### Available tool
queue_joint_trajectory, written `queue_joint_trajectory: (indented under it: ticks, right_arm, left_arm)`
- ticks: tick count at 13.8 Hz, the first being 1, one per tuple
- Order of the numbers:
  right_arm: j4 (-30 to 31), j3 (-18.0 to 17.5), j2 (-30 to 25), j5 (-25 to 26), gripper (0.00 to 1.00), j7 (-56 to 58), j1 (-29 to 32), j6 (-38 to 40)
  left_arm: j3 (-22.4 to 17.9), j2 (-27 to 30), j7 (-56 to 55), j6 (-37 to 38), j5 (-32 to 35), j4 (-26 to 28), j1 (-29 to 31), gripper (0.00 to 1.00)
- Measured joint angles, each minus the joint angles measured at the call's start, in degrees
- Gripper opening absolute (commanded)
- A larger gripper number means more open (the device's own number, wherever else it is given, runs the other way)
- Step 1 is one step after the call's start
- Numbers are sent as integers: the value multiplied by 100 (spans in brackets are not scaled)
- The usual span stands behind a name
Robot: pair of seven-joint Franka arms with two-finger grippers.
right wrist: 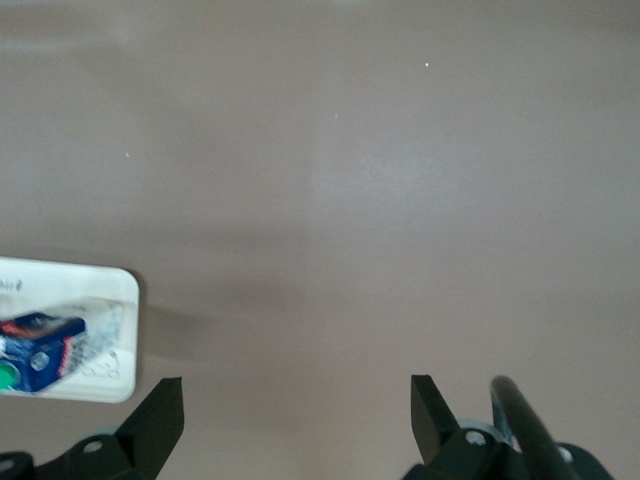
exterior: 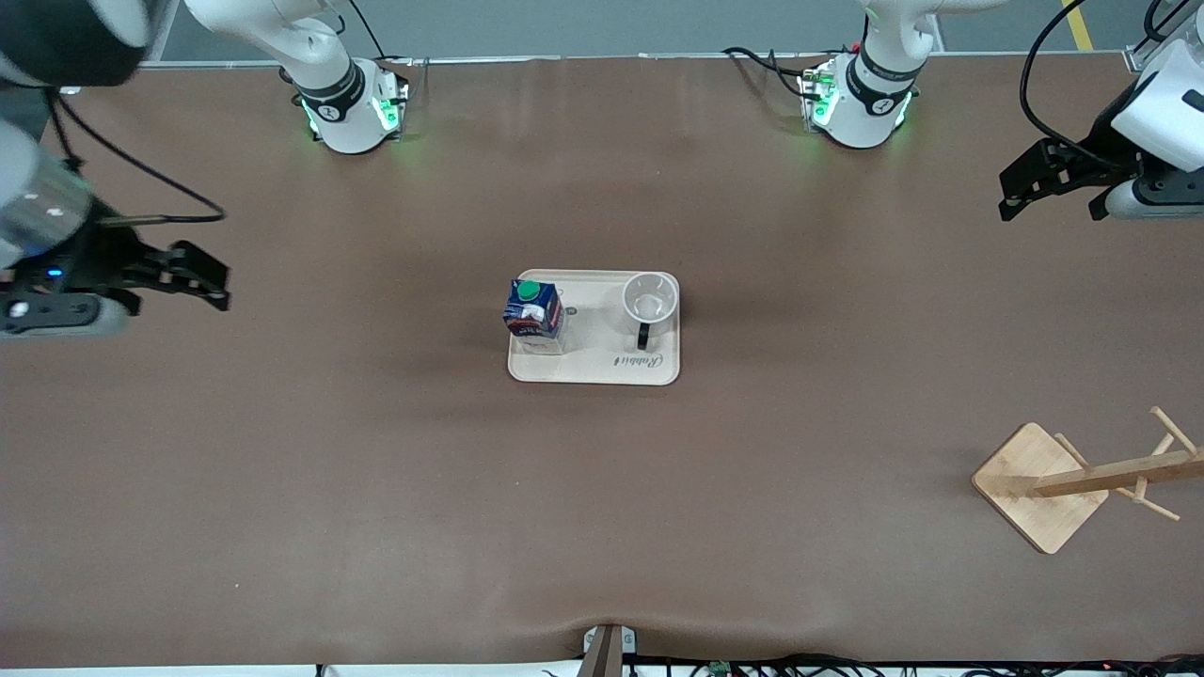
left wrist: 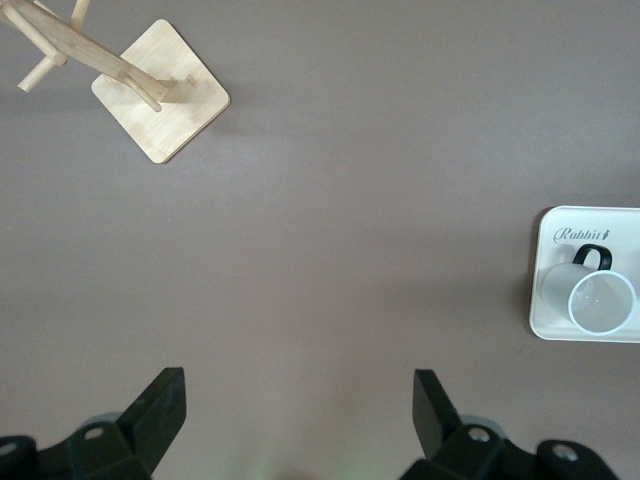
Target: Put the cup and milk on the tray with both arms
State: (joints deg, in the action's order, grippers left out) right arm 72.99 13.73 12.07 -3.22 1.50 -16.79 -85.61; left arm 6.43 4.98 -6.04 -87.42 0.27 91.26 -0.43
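The cream tray (exterior: 593,343) lies at the middle of the table. The dark-blue milk carton (exterior: 533,310) stands on its end toward the right arm. The white cup (exterior: 649,299) stands on its end toward the left arm, its black handle pointing to the front camera. My left gripper (exterior: 1051,209) is open and empty, up over the table's left-arm end. My right gripper (exterior: 202,282) is open and empty over the right-arm end. The left wrist view shows the open left gripper (left wrist: 298,410), the cup (left wrist: 600,300) and the tray (left wrist: 590,222). The right wrist view shows the open right gripper (right wrist: 297,415), the milk (right wrist: 40,350) and the tray (right wrist: 100,285).
A wooden rack with pegs stands upright on its square base (exterior: 1035,484) near the left arm's end, closer to the front camera; it also shows in the left wrist view (left wrist: 160,90). Brown table surface surrounds the tray.
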Motion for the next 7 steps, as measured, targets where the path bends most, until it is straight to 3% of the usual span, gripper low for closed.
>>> queue_joint_trajectory:
  ticks: [7]
  right_arm:
    - [192, 34, -146, -25, 100, 240, 272, 26]
  left_arm:
    - [2, 3, 7, -4, 0, 2, -1, 100]
